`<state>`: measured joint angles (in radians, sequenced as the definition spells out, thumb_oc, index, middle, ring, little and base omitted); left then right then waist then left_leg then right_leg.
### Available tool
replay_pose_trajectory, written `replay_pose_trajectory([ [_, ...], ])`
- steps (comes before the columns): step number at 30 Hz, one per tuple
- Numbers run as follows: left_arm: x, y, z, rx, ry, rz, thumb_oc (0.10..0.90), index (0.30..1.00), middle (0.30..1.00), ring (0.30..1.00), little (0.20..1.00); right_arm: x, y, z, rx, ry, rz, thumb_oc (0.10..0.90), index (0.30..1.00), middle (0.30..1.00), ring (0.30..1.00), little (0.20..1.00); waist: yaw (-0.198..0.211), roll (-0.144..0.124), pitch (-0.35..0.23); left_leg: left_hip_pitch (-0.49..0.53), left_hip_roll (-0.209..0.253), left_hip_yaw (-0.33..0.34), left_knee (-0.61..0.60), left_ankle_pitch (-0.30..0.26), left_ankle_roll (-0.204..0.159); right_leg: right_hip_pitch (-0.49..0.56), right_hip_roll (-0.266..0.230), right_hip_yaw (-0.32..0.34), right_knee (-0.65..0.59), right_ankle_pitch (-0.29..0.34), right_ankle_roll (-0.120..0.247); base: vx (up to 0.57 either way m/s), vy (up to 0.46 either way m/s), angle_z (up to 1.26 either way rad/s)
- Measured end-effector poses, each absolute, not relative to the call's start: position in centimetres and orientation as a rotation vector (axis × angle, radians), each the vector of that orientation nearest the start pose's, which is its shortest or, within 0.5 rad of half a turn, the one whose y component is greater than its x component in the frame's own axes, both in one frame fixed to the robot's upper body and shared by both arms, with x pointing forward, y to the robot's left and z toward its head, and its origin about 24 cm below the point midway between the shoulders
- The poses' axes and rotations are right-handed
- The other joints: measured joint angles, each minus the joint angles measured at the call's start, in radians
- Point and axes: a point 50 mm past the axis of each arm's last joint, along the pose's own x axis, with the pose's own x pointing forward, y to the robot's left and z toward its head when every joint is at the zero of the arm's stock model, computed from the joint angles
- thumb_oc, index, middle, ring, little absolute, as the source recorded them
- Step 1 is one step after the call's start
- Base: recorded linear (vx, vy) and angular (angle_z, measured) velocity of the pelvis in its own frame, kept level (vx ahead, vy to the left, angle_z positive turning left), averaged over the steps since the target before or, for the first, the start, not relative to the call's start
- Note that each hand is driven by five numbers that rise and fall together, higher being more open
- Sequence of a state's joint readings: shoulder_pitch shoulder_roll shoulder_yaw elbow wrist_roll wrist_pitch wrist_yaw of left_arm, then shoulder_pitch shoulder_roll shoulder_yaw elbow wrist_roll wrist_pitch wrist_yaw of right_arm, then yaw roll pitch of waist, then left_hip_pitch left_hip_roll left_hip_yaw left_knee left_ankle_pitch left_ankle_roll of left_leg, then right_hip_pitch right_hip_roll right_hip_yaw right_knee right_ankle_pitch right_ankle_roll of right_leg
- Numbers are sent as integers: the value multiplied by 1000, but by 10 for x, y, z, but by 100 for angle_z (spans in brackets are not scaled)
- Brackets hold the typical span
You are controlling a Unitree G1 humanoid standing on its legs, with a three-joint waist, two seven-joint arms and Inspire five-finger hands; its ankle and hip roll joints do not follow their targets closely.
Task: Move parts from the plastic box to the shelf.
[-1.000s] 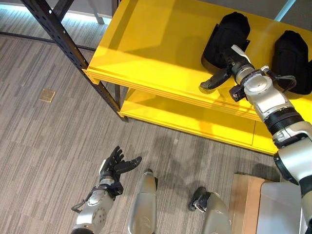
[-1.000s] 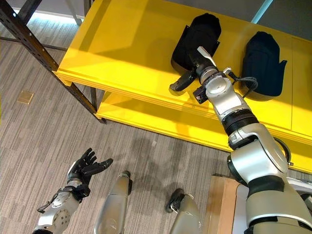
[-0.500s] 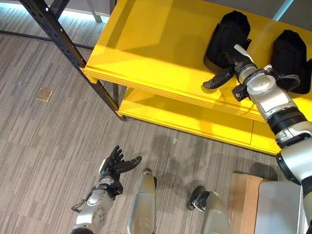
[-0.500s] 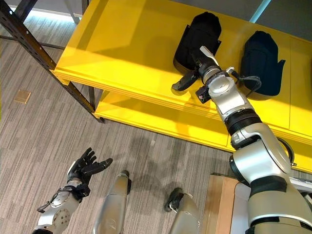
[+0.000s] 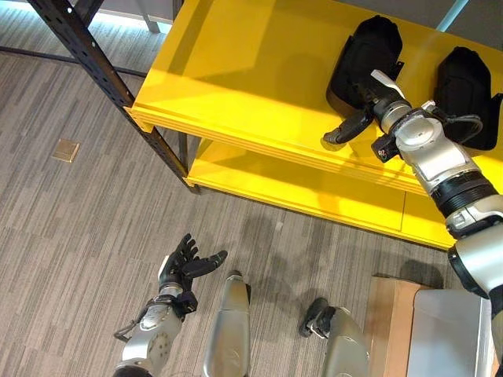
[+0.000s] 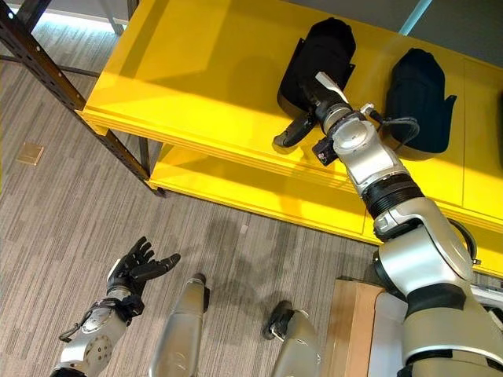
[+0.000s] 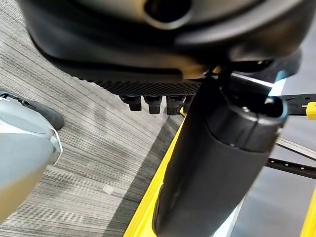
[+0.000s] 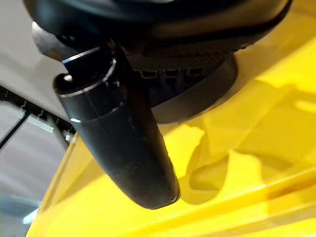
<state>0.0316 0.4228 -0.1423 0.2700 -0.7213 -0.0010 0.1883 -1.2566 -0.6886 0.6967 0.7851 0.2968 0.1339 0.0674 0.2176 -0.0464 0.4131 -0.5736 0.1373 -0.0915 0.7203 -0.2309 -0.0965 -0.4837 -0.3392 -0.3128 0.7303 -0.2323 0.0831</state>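
Step in hand, as judged: setting a part on the shelf (image 5: 236,71). To do it well, free the fingers fully, then draw the right hand (image 5: 363,110) straight back so nothing drags the part off its spot.

Part (image 5: 363,55) lies flat on the top shelf. Right hand rests against its near edge, thumb splayed; whether the fingers grip it, I cannot tell. Second part (image 5: 465,86) lies just beside. Left hand (image 5: 182,267) hangs open over the floor, empty.

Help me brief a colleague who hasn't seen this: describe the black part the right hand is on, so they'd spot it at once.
On the yellow shelf, two black parts sit on the upper level. The wanted black part is the one nearer the shelf's left end, with the right hand against it; the other part lies apart, untouched.
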Motion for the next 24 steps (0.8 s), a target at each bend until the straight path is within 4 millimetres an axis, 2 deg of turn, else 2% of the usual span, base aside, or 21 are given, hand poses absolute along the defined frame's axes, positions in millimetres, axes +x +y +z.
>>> replay_pose_trajectory([
  [9, 229, 239, -18, -226, 361, 232, 900, 1000, 1000, 1000, 1000, 412, -184, 256, -801, -117, 134, 900, 1000, 1000, 1000, 1000, 3, -16, 0, -1, 0, 0, -1, 0, 0, 1, 1, -1, -5, 2, 0, 0, 0, 0],
  [17, 229, 246, -15, -221, 351, 254, 900, 1000, 1000, 1000, 1000, 412, -182, 254, -821, -115, 149, 900, 1000, 1000, 1000, 1000, 1, -18, 0, -1, 0, 0, 0, 0, 0, 3, 3, 0, -10, 6, 1, 0, 0, 0],
  [24, 229, 246, -15, -220, 351, 255, 900, 1000, 1000, 1000, 1000, 410, -177, 254, -871, -120, 189, 900, 1000, 1000, 1000, 1000, -15, -23, 1, -1, 4, 0, 0, 0, 0, 3, 6, 0, -12, 7, 0, 0, 0, 0],
])
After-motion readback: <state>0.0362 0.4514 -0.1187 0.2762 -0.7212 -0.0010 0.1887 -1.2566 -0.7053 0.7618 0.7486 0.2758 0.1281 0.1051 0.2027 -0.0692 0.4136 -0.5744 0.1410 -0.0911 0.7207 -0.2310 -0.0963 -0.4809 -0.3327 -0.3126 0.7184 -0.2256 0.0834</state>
